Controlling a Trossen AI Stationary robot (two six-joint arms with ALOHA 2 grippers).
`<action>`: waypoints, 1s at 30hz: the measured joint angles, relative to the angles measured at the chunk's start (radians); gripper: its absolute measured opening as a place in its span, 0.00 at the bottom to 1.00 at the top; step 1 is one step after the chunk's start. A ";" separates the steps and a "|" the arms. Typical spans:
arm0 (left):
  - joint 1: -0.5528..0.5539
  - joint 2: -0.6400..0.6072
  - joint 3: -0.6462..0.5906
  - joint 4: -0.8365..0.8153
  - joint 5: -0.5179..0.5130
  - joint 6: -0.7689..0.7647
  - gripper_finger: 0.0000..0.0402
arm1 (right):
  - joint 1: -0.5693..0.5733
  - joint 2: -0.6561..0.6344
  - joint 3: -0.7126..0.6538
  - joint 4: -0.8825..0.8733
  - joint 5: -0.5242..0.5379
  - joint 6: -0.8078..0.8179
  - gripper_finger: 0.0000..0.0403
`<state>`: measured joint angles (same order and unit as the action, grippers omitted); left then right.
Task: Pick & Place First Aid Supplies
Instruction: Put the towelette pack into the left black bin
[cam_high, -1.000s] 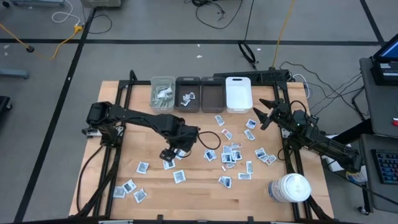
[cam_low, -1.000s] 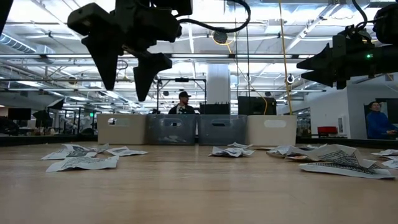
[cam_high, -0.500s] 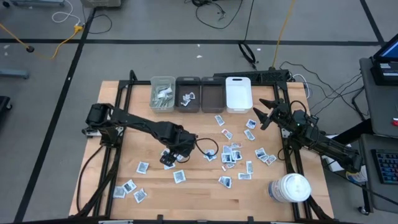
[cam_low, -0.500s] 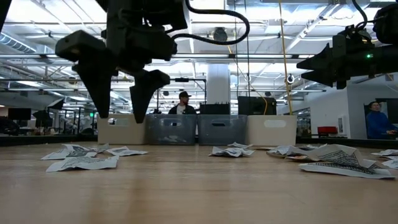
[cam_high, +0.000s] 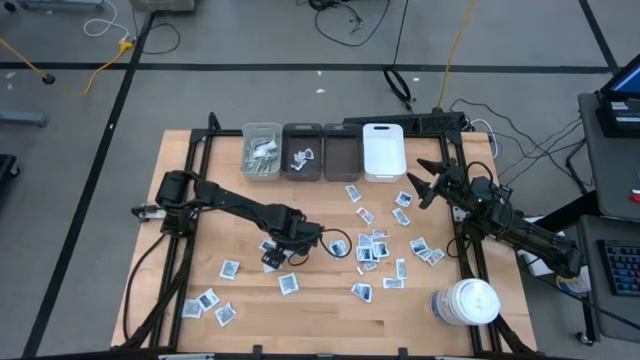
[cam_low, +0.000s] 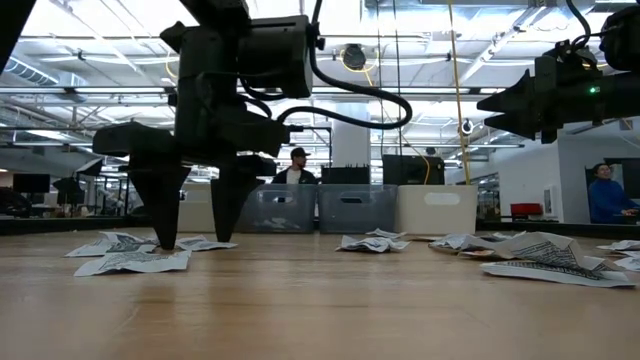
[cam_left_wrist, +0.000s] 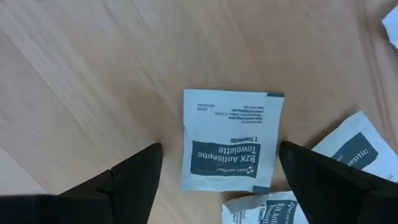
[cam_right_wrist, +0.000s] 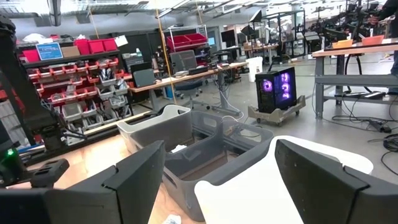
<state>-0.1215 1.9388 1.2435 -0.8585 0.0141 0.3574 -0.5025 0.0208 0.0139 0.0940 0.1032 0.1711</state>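
High view: a few first aid supplies (cam_high: 262, 155) already lie in the two leftmost bins of the bin row (cam_high: 322, 152), but most sachets are scattered over the table (cam_high: 330, 320) in front of it; the right gripper (cam_high: 426, 180), spread and empty, waits beside the row's white end. Low view: the left gripper (cam_low: 192, 243) stands with fingertips at the tabletop. Left wrist view: its spread fingers (cam_left_wrist: 134, 177) straddle one antiseptic towelette sachet (cam_left_wrist: 229, 142), not yet pinched.

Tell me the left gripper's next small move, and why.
Probably close. The left gripper is open and low at the table, its fingers on either side of one antiseptic towelette sachet lying flat between them, so shutting should pinch it.
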 joint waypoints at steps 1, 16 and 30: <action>0.000 0.000 0.000 0.000 0.003 0.004 0.81 | 0.000 0.000 0.000 0.000 0.000 0.000 0.74; -0.006 0.002 -0.001 0.001 0.025 0.023 0.20 | 0.000 0.000 0.000 0.000 0.000 0.000 0.74; 0.013 -0.090 0.015 -0.048 0.035 0.027 0.02 | 0.000 0.000 0.000 0.000 0.000 0.000 0.74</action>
<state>-0.1081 1.8492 1.2584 -0.9065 0.0492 0.3842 -0.5023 0.0209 0.0141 0.0940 0.1033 0.1711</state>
